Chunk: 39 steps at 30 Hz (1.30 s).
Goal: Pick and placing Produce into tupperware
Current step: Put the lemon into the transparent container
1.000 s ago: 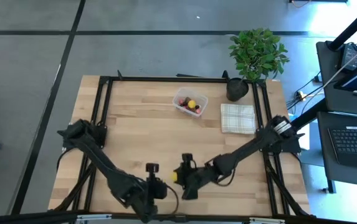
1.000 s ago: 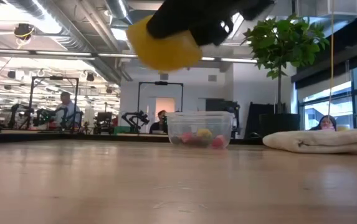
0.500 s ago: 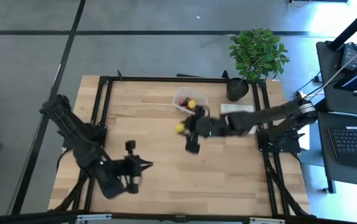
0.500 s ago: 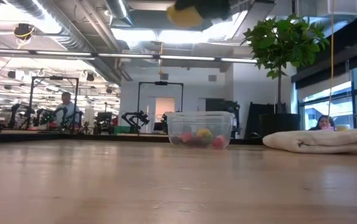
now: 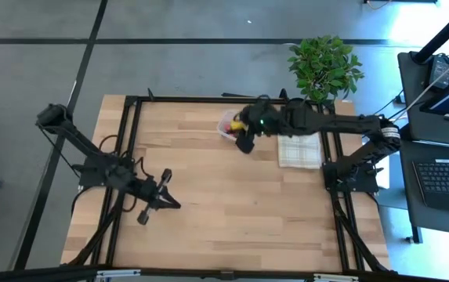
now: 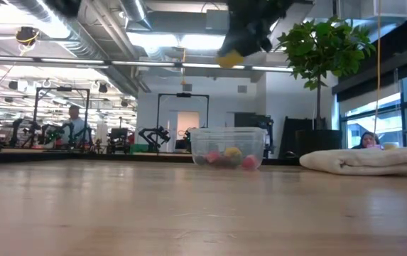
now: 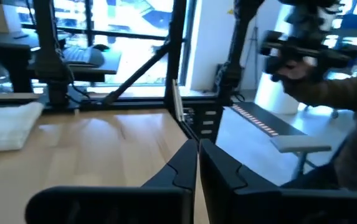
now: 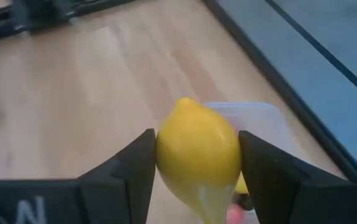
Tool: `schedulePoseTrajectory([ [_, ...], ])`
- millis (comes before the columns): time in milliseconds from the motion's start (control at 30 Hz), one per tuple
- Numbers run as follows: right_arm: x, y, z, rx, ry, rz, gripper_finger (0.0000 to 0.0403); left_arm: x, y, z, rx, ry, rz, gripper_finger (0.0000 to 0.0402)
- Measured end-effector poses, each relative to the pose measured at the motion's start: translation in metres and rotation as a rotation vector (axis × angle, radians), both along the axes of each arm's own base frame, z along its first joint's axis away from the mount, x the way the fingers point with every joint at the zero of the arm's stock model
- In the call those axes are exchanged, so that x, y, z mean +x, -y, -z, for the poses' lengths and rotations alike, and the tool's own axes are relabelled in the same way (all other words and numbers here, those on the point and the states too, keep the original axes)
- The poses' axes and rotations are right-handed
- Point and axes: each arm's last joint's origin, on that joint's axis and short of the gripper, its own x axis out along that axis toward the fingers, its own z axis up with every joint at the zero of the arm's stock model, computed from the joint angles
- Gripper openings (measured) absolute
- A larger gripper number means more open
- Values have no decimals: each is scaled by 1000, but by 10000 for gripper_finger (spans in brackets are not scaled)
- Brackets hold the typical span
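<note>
Spanning most of the high view, a pale wooden table (image 5: 208, 196) in a black frame is seen on a grey floor. A clear tupperware (image 5: 229, 124) stands near the far edge, with red and yellow produce (image 6: 227, 157) seen through its wall in the low view. Just beside it a folded beige cloth (image 5: 298, 149) is laid, and a potted plant (image 5: 322, 69) is set at the far right corner. The right gripper (image 5: 242, 128) is held above the tupperware, its jaws clamped on a yellow lemon (image 8: 198, 152); in the low view the lemon (image 6: 230, 58) is seen hanging well above the box. The left gripper (image 5: 169, 203) is moving high over the near left part of the table, its jaws closed on nothing. Beyond the table an open workshop is shown, with ceiling ducts, strip lights, other robot rigs and seated people (image 6: 74, 121) in the distance.
</note>
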Motion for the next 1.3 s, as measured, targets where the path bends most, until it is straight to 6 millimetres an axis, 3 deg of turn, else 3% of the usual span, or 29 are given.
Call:
schedulePoseTrajectory([
  [233, -3, 53, 20, 52, -73, 111, 203, -13, -26, 43, -16, 26, -36, 1],
  [567, 13, 107, 90, 144, -245, 154, 203, -16, -29, 52, 6, 25, -50, 21],
  [867, 18, 120, 126, 222, -327, 126, 203, -16, -29, 53, 16, 10, -51, 30],
  [1300, 19, 120, 132, 226, -343, 123, 202, -16, -29, 56, 31, -13, -51, 9],
])
